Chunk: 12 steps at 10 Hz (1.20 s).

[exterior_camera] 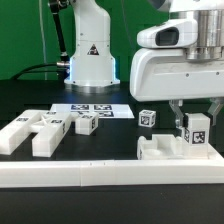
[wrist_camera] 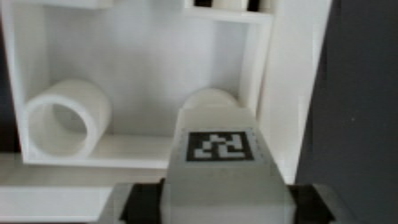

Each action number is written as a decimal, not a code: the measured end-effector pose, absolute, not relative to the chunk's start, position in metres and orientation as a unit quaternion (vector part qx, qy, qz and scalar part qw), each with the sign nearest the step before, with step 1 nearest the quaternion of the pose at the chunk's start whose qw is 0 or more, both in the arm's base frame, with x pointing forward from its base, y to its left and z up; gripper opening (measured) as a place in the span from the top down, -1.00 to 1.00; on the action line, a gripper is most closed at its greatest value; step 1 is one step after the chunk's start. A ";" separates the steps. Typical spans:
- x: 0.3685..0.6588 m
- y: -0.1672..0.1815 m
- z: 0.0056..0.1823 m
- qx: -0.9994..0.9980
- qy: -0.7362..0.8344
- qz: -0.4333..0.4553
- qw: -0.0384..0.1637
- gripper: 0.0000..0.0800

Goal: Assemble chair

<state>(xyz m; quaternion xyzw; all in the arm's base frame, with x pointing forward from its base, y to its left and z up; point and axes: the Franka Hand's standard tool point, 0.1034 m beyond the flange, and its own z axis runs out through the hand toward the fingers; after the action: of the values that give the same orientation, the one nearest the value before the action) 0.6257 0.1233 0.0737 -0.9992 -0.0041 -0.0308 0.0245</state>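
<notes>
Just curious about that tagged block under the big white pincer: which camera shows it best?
The wrist view: the tagged block fills the centre, tag facing the camera. The exterior view shows it small, between the fingers of the pincer.

Black table w/ white chair parts, marker board, border rail.

Arm base: white, rounded, with a black triangle sticker.
Gripper: big white housing, grey band on top, dark fingers.
</notes>
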 end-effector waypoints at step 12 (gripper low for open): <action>0.624 0.129 0.074 -0.854 0.518 -0.005 0.048 0.27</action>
<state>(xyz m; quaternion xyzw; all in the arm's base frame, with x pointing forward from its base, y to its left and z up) 0.6243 0.1292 0.0736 -0.8538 0.5183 -0.0048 0.0482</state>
